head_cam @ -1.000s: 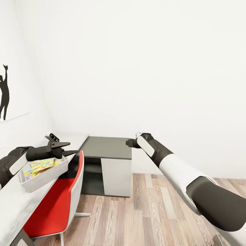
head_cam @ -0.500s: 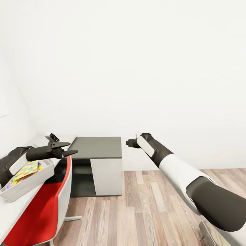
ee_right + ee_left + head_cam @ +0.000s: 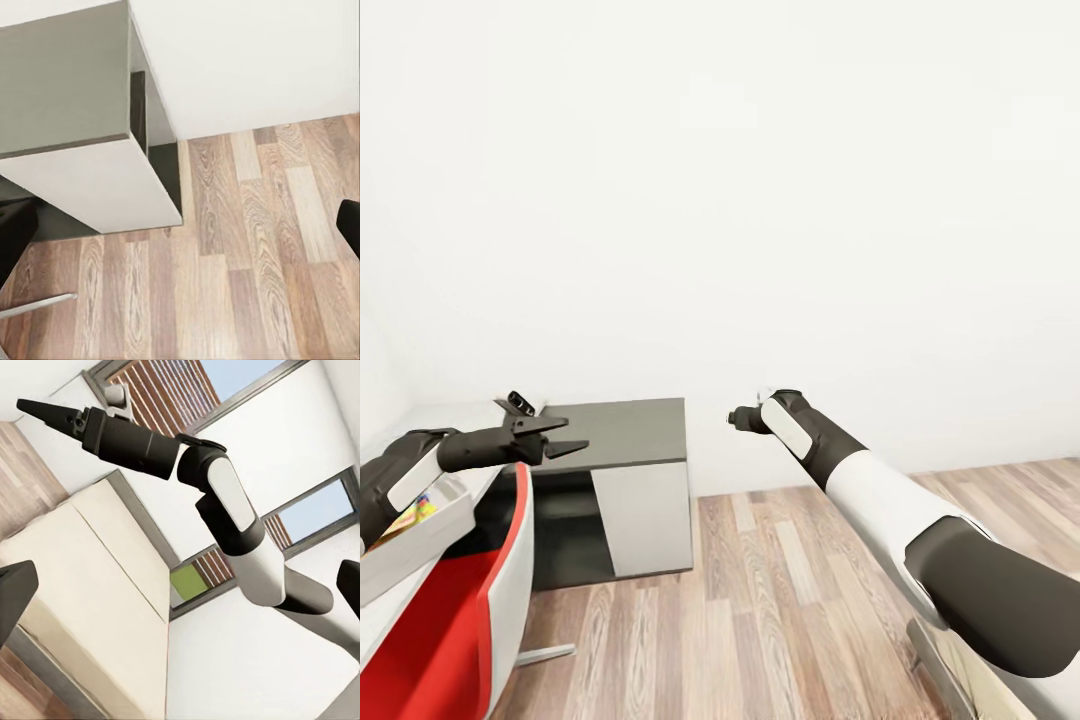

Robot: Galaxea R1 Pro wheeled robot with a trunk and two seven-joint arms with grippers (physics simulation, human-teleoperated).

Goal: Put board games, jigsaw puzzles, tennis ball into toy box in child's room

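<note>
The toy box (image 3: 422, 540) stands on the table (image 3: 460, 413) at the far left edge of the head view, cut off by the frame. A strip of a colourful jigsaw puzzle (image 3: 415, 512) shows inside it. My left gripper (image 3: 572, 433) hangs open and empty past the box, over the red chair. My right gripper (image 3: 732, 417) is held out in mid-air over the floor. Its fingers (image 3: 15, 244) stand wide apart at the edges of the right wrist view, with nothing between them. In the left wrist view the bed (image 3: 90, 585) has a bare beige mattress.
A low dark grey cabinet (image 3: 620, 430) stands against the white wall beside the table and also appears in the right wrist view (image 3: 60, 82). The red chair (image 3: 450, 620) is tucked at the table. Wood-plank floor (image 3: 760, 600) stretches to the right.
The whole head view has swung to the right, so the toy box, chair and cabinet have slid leftward in the picture. Both arms keep the same pose.
</note>
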